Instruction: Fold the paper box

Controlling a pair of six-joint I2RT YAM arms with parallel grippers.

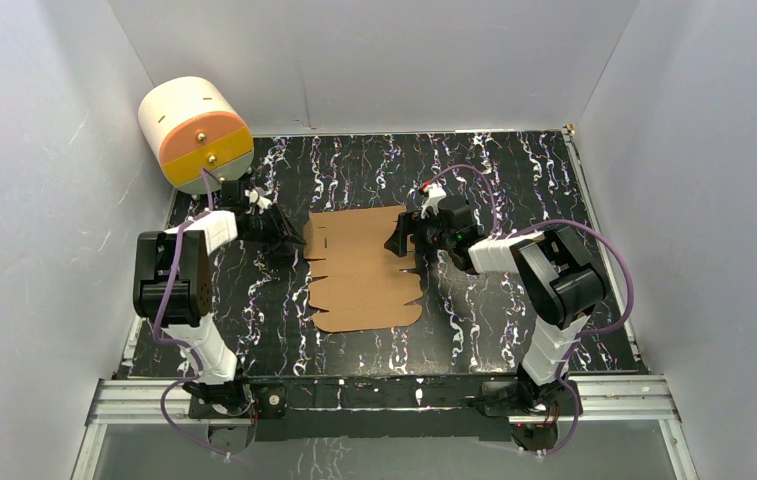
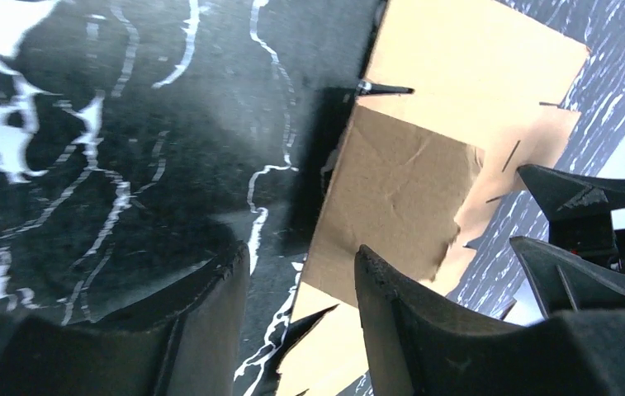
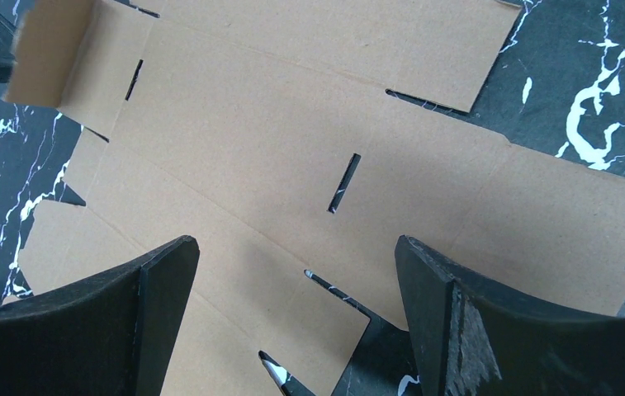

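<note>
The paper box [image 1: 364, 265] is a flat brown die-cut sheet with flaps and slots, lying in the middle of the table. My left gripper [image 1: 289, 235] is open at the sheet's far left edge. In the left wrist view [image 2: 300, 256] a side flap [image 2: 391, 198] stands tilted up from the sheet, its edge between my two fingers. My right gripper [image 1: 401, 240] is open and empty just over the sheet's far right edge. In the right wrist view [image 3: 292, 247] it straddles a slotted notch, and the raised flap [image 3: 44, 58] shows at top left.
A cream, orange and yellow cylindrical drawer unit [image 1: 196, 132] stands at the back left, just behind my left arm. The table [image 1: 514, 180] is black marble-patterned, with grey walls on three sides. My right gripper shows in the left wrist view [image 2: 589, 223].
</note>
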